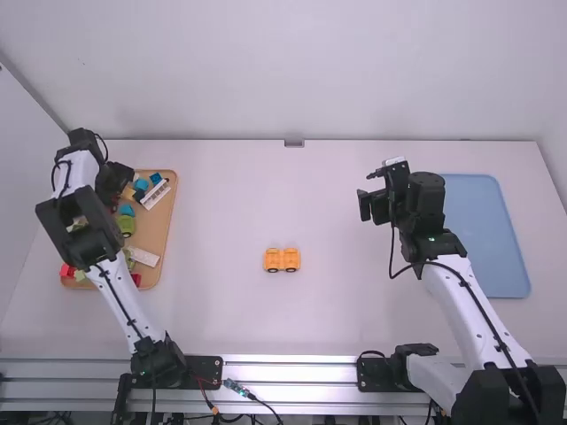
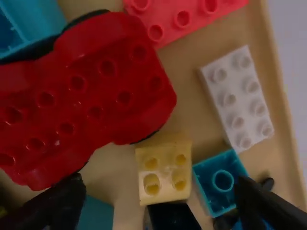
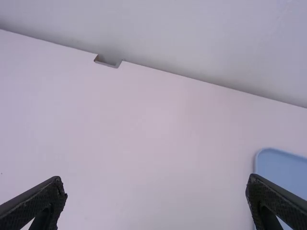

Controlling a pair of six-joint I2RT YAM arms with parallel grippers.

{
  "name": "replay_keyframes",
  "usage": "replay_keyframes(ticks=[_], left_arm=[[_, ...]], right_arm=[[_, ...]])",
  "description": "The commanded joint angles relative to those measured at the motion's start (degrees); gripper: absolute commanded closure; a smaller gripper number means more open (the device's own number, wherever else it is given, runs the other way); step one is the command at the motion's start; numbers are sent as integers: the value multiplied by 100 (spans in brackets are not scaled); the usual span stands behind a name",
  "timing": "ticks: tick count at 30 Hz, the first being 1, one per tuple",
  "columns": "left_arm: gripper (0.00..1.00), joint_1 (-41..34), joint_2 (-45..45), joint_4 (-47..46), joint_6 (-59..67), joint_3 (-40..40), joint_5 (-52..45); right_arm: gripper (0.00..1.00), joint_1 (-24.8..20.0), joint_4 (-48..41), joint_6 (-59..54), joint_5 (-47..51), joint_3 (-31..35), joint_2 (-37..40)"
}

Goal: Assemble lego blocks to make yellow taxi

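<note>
My left gripper is over the far part of the wooden tray on the left. In the left wrist view my left gripper stands open above a yellow block with four studs, which lies between its two fingers and a little beyond them. The orange-yellow taxi base with wheels sits at the middle of the table. My right gripper hangs over the table's right side, left of the blue tray; in the right wrist view my right gripper is open with nothing between its fingers.
The wooden tray holds several loose pieces. Close to the yellow block are a red car base, a white brick and a teal block. A blue tray lies at the right.
</note>
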State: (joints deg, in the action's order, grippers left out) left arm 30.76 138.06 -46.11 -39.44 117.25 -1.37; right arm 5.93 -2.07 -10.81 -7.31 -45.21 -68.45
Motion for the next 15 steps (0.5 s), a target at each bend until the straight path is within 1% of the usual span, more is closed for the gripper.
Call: replay_keyframes(ticks=[1, 3, 8, 12, 15], left_arm=[[24, 31, 49, 13, -20, -133, 57], [25, 46, 49, 59, 33, -160, 11], [23, 31, 51, 166, 24, -225, -68], [23, 33, 51, 236, 177, -225, -129], [39, 37, 51, 142, 188, -225, -70]], right_arm=[[1, 9, -7, -15, -33, 24, 1], [1, 9, -9, -15, -28, 24, 1], [1, 9, -9, -17, -31, 24, 1], [1, 9, -9, -15, -33, 24, 1], [1, 9, -11, -15, -33, 24, 1]])
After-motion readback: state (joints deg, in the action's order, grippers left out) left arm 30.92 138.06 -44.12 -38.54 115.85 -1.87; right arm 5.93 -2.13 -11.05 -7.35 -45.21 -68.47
